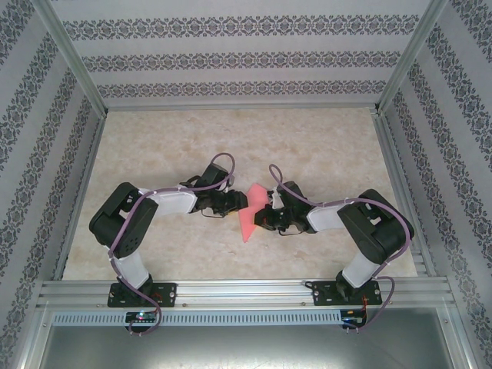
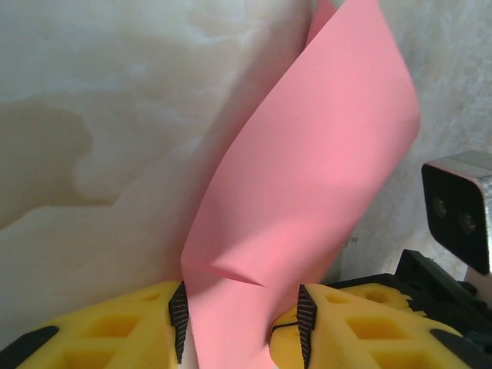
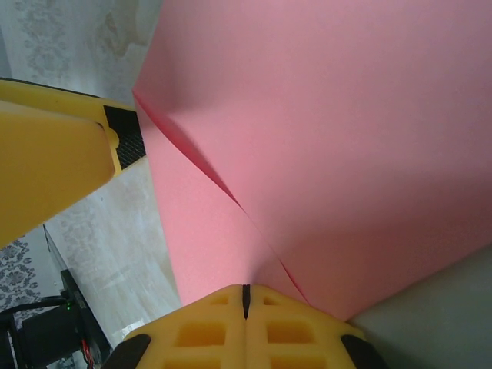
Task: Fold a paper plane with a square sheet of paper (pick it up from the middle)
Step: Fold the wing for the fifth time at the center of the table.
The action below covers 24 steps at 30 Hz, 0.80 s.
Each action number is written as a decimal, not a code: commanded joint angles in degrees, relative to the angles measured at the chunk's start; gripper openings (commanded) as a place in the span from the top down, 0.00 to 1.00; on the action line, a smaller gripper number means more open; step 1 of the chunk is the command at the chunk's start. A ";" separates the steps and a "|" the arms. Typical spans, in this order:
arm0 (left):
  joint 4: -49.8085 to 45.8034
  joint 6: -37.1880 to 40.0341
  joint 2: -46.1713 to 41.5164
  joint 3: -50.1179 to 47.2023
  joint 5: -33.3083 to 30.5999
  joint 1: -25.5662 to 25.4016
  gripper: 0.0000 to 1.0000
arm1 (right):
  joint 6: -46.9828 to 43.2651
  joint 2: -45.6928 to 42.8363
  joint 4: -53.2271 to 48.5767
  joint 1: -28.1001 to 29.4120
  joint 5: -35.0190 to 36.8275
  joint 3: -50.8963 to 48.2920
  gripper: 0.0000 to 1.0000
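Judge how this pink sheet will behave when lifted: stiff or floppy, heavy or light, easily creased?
Probably floppy: the square sheet of paper curls and twists over the table instead of staying flat. Likely light: the shut right fingers seem to hold it up by a small pinch. It seems to crease easily; a sharp fold already shows.

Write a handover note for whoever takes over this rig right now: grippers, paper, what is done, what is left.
Left gripper: jaws apart, the paper standing between them; no firm pinch visible.
Right gripper: shut on the paper.
Paper: held up between both grippers over the middle of the table, curled, with a soft crease by the left jaws.
Done: paper picked up and folded.
Left to do: the rest of the folding; a pointed dart shape already shows.
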 commanded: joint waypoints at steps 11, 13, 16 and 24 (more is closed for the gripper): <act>-2.02 2.42 -0.70 2.96 2.04 -1.21 0.82 | -1.30 1.17 -2.43 -1.24 1.77 -1.29 0.99; -2.97 3.18 -0.56 3.21 2.26 -1.39 0.87 | -1.37 1.05 -2.54 -1.24 1.77 -1.15 0.98; -5.92 5.59 -0.55 4.12 1.31 -1.66 0.92 | -1.30 0.42 -3.08 -1.30 1.90 -0.97 0.98; -11.55 9.78 0.19 6.14 -1.46 -2.30 0.98 | -1.45 -2.49 -5.39 -1.57 2.98 -0.74 0.96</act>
